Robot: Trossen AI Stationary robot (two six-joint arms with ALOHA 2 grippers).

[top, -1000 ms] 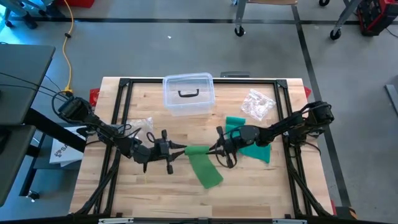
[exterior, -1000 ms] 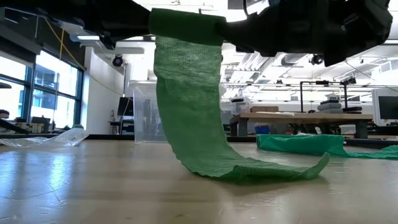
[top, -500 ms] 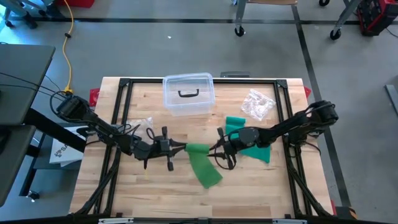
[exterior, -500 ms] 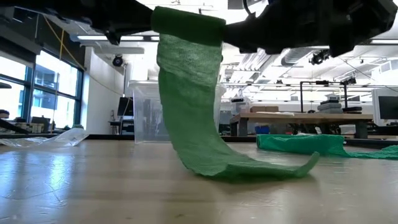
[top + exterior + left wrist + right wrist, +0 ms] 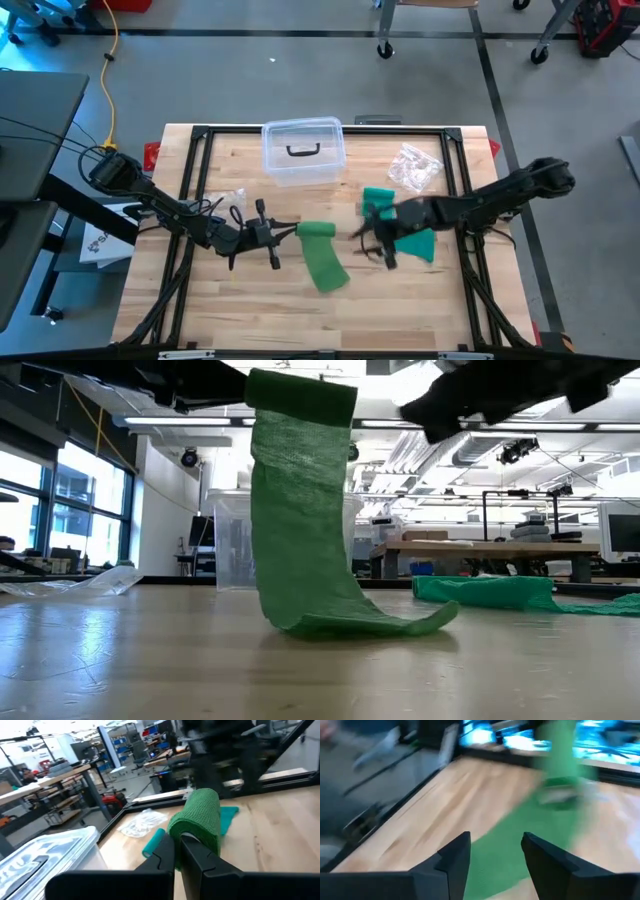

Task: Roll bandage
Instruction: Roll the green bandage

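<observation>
Left gripper (image 5: 283, 231) at the table's middle, fingers (image 5: 197, 862) pressed together and pinching the rolled upper end of the green bandage (image 5: 322, 252); the roll is held clear of the wooden table (image 5: 400, 300), and the loose strip hangs down from it in the low view (image 5: 300, 520), its free end lying curled on the tabletop. Right gripper (image 5: 372, 243) to the right of the bandage and apart from it, fingers (image 5: 454, 857) spread with nothing between them, above a second piece of green fabric (image 5: 405, 225) lying flat on the table's right half. Clear lidded plastic box (image 5: 302, 152) at the far edge of the table; crumpled clear plastic wrapper (image 5: 414, 166) to its right; another clear wrapper (image 5: 228, 200) just beyond the left arm.
</observation>
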